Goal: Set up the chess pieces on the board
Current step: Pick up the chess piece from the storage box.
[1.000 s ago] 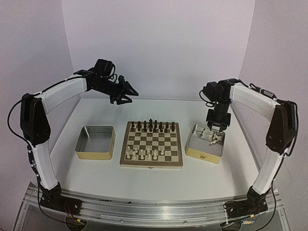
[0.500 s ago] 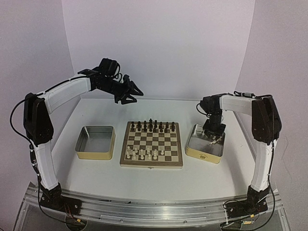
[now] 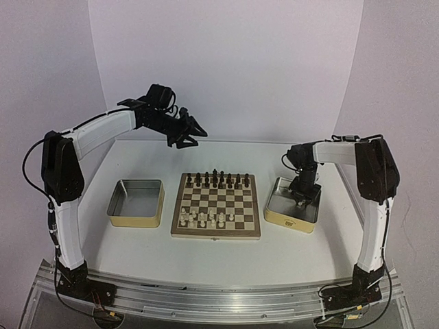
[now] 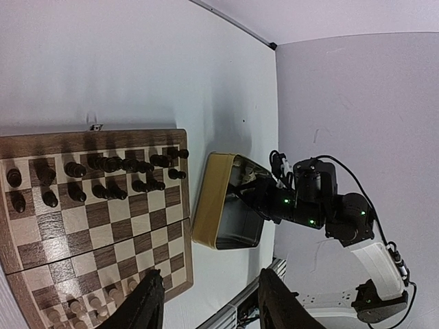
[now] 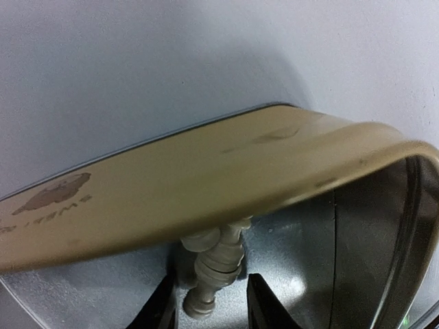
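The board (image 3: 215, 235) lies mid-table, with cream chess pieces (image 3: 206, 218) on its near rows. My right gripper (image 3: 306, 195) reaches down into the right tin (image 3: 291, 221). In the right wrist view its jaws (image 5: 214, 305) are open, one on each side of two cream chess pieces (image 5: 216, 264) lying on the tin floor against the yellowish wall (image 5: 206, 178), with narrow gaps. My left gripper (image 3: 195, 131) hangs high behind the board, open and empty (image 4: 209, 301). The board (image 4: 137, 134) shows below it.
Dark pieces (image 3: 216, 179) fill the board's far rows. An empty tin (image 3: 136, 218) stands left of the board. The left wrist view shows the right tin (image 4: 209, 205) with the right arm (image 4: 309, 202) inside, and the dark pieces (image 4: 103, 164).
The right gripper has sunk lower into the right tin and its jaws have narrowed around the cream pieces. The left arm has drifted slightly right.
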Controlling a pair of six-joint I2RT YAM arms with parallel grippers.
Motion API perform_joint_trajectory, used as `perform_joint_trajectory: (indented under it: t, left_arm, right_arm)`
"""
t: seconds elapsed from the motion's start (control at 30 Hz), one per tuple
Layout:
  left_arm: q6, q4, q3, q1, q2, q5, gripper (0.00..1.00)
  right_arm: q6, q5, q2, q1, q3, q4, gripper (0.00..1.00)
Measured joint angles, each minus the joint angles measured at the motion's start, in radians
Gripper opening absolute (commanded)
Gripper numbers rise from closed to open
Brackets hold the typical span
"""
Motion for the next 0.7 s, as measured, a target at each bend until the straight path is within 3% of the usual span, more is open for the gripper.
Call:
perform_joint_trajectory:
  t: [0.27,0.47,0.7]
  left_arm:
    - [0.000,-0.001,0.017,0.000,0.006,0.000,0.46]
    - [-0.001,0.001,0.038,0.000,0.017,0.017,0.46]
    - [-0.013,0.029,0.045,-0.002,0.048,0.101,0.47]
  right_arm:
    - [0.006,-0.011,0.000,-0.003,-0.002,0.016,0.00]
    - [-0.039,-0.061,-0.037,-0.004,-0.045,0.029,0.00]
    - [-0.219,-0.204,-0.169,-0.009,-0.124,0.022,0.00]
